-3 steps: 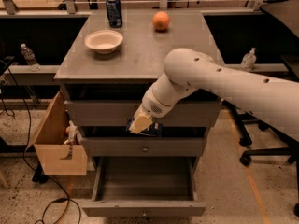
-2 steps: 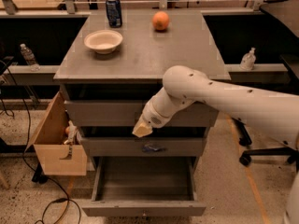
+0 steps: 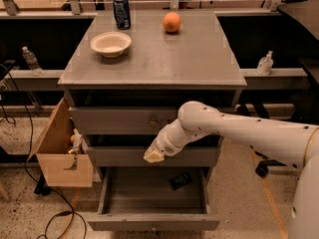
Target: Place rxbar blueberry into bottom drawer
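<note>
So the small dark navy-blue rxbar blueberry (image 3: 180, 180) is lying flat on the floor of the pulled-out grey bottom drawer (image 3: 149, 222), towards its right back corner. The white arm's pincer (image 3: 153, 155) hangs above the drawer, in front of the middle drawer, with nothing in it; can't tell if it's apart or together. Up on the grey table (image 3: 164, 59): cream bowl (image 3: 110, 43), blue soda can (image 3: 121, 12), orange (image 3: 172, 22).

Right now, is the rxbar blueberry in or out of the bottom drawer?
In: the rxbar blueberry lies on the floor of the open bottom drawer, apart from the gripper, up by the middle drawer.
</note>
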